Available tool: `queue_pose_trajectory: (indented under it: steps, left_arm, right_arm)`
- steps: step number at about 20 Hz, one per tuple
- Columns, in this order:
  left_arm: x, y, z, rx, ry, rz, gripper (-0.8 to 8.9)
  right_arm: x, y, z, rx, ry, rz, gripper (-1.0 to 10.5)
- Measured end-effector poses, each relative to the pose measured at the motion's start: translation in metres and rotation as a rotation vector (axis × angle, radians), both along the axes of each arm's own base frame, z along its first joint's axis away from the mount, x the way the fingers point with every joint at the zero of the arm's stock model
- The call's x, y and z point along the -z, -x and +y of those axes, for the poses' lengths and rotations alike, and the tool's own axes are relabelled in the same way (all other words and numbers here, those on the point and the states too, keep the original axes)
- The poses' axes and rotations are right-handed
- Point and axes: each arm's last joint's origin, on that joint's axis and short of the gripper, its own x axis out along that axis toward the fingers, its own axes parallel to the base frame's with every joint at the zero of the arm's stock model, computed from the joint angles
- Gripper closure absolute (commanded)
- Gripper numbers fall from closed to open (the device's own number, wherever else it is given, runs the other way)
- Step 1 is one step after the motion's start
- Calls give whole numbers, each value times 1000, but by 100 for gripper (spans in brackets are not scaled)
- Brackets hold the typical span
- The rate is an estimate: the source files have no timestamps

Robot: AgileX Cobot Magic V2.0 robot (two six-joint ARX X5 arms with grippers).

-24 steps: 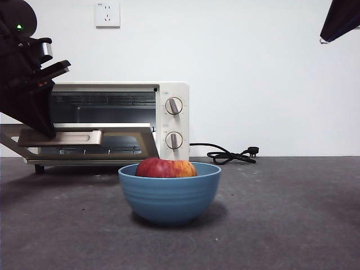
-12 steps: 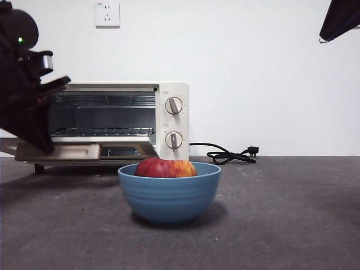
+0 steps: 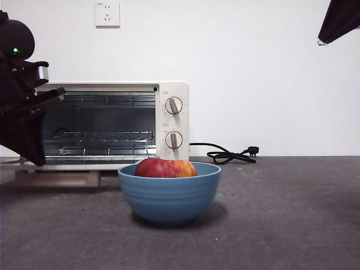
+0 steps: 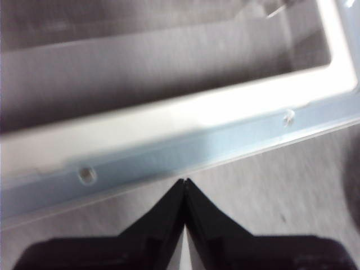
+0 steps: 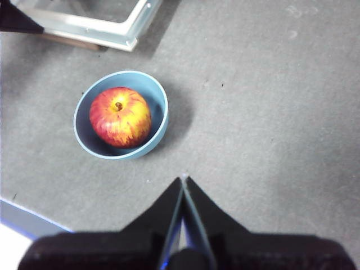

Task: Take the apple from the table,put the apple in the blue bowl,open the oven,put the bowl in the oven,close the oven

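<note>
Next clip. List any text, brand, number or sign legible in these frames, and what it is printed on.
No text can be read in any view.
Oven: small marks around its two knobs, too small to read; no brand name legible.
Wall socket: tiny marks, too small to read.
Blue bowl, apple, table: no print visible.
Left wrist view: blurred, only the oven door's frame, no lettering.

White wall (image 3: 270, 73) w/ socket (image 3: 107, 14)
</note>
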Motion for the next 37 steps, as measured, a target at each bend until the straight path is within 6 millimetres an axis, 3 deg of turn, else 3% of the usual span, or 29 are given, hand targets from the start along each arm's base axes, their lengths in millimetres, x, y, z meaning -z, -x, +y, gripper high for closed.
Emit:
queue_pose_trajectory:
  steps: [3, 6, 10, 11, 13, 14, 18, 22, 29, 32, 34, 37]
  left_arm:
    - [0, 9, 0, 26, 0, 65, 819]
    - [-25, 26, 0, 54, 14, 33, 818]
    - [-65, 66, -2, 109, 50, -12, 818]
    - [-74, 77, -3, 122, 50, -24, 818]
    - [-92, 101, -4, 150, 54, -74, 818]
    - [-100, 113, -3, 158, 56, -104, 818]
    - [-125, 157, 3, 164, 66, -213, 818]
    - [-136, 191, 9, 161, 75, -281, 818]
    - [-140, 214, 13, 129, 97, -295, 818]
    - [-139, 214, 13, 128, 95, -282, 818]
    - [-139, 214, 13, 128, 96, -281, 818]
    - [-139, 214, 13, 114, 104, -274, 818]
  right_arm:
    - [5, -4, 8, -19, -1, 50, 951]
    - [14, -14, 23, -33, -36, 133, 951]
    - [29, -38, 48, -10, -6, 289, 939]
    - [30, -47, 54, -3, -3, 318, 899]
    - [32, -66, 65, 23, 10, 352, 711]
    - [32, -76, 70, 40, 16, 361, 690]
    - [33, -109, 83, 85, 24, 373, 690]
    - [50, -128, 94, 75, 5, 406, 694]
    - [84, -145, 106, 119, 88, 420, 696]
    - [87, -148, 107, 129, 112, 389, 708]
    - [87, -149, 108, 121, 106, 375, 794]
    - [87, -150, 109, 110, 104, 363, 789]
